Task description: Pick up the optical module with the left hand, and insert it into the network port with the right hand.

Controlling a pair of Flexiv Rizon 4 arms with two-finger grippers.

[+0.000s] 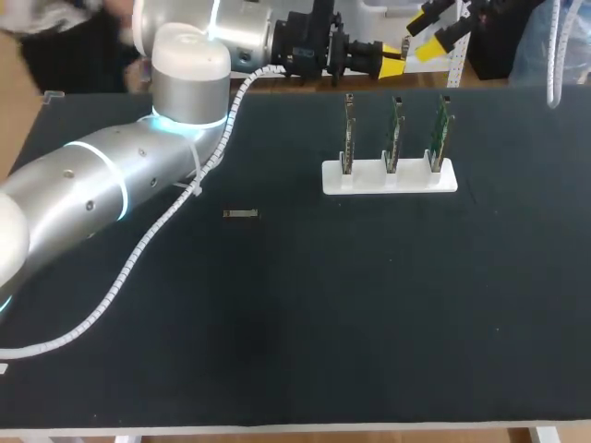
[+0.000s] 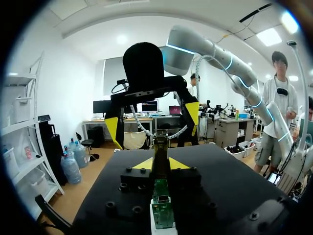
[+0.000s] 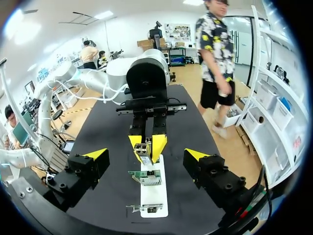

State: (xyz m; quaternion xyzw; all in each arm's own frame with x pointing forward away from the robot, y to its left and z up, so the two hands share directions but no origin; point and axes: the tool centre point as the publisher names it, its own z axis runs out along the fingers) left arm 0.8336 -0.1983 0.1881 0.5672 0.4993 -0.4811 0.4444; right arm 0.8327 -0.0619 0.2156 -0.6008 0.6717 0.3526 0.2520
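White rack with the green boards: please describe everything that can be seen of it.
The white rack is a long, low block, plastic by its look, lying flat on the dark table toward the far side. Three green circuit boards stand upright in it, in one row, evenly spaced. Only the table and the boards touch it; no gripper does.

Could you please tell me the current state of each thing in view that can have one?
left gripper: shut on the optical module.
optical module: held off the table between the left gripper's fingers.
right gripper: open, empty, facing the left gripper.
circuit boards: three, upright in the white holder.
small metal part: lying flat on the table, untouched.
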